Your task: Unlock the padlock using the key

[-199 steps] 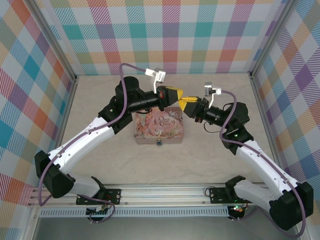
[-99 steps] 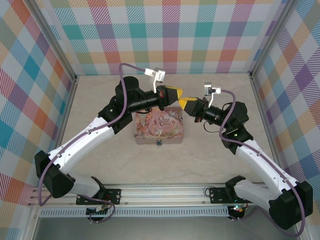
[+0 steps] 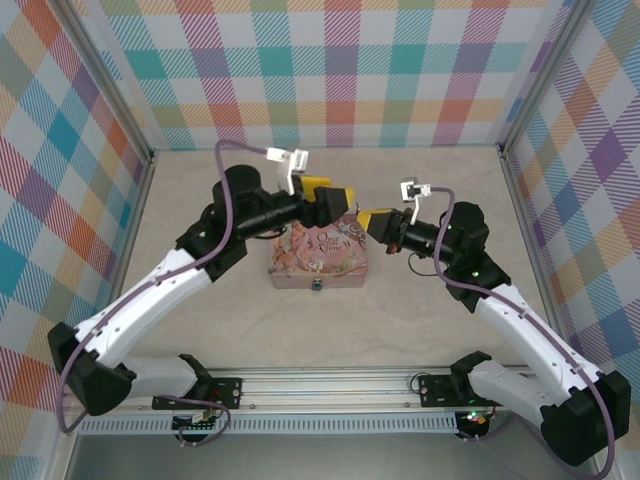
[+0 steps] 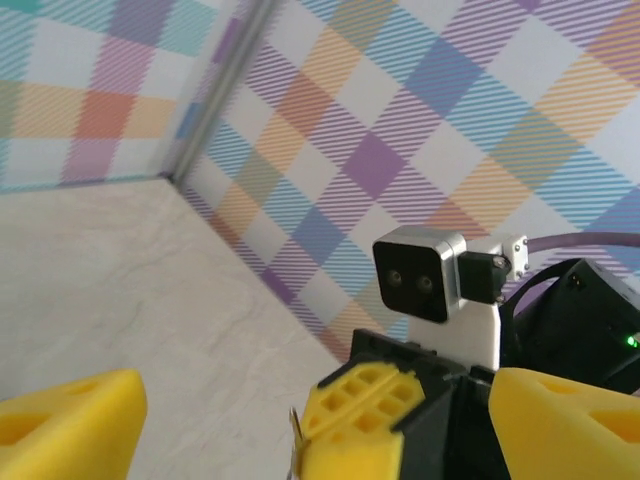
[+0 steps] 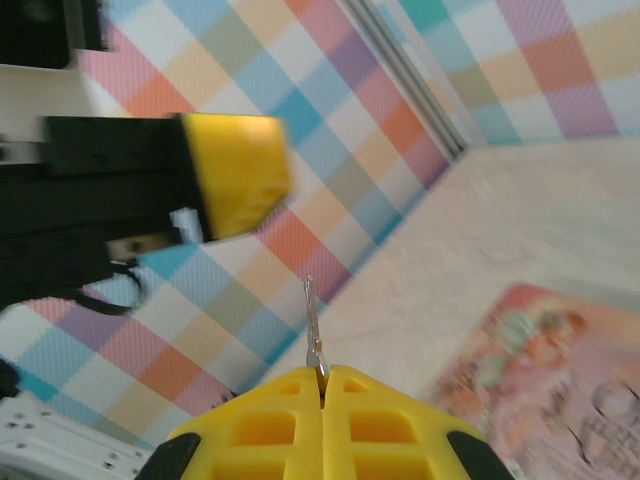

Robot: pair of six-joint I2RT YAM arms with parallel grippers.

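The thin silvery key [image 5: 313,318] sticks up edge-on from my right gripper [image 5: 322,378], which is shut on it. In the top view the right gripper [image 3: 368,221] hovers over the back right corner of the pink tin [image 3: 318,256]. My left gripper [image 3: 333,199] hangs just left of it above the tin's back edge. It stands open [image 4: 315,405], its yellow fingers [image 4: 65,420] far apart, with the right gripper's fingers and the key [image 4: 296,432] between them. The tiny blue padlock [image 3: 318,286] hangs at the middle of the tin's front side, untouched.
The checked walls close in the marble-patterned table [image 3: 200,200] on three sides. The right wrist's camera block [image 4: 420,274] faces the left gripper closely. The pink tin's lid [image 5: 565,350] lies below right of the key.
Both grippers have sunk slightly toward the tin and the left one has shifted left. The left arm's elbow has swung left and its gripper has drawn back a little from the right one.
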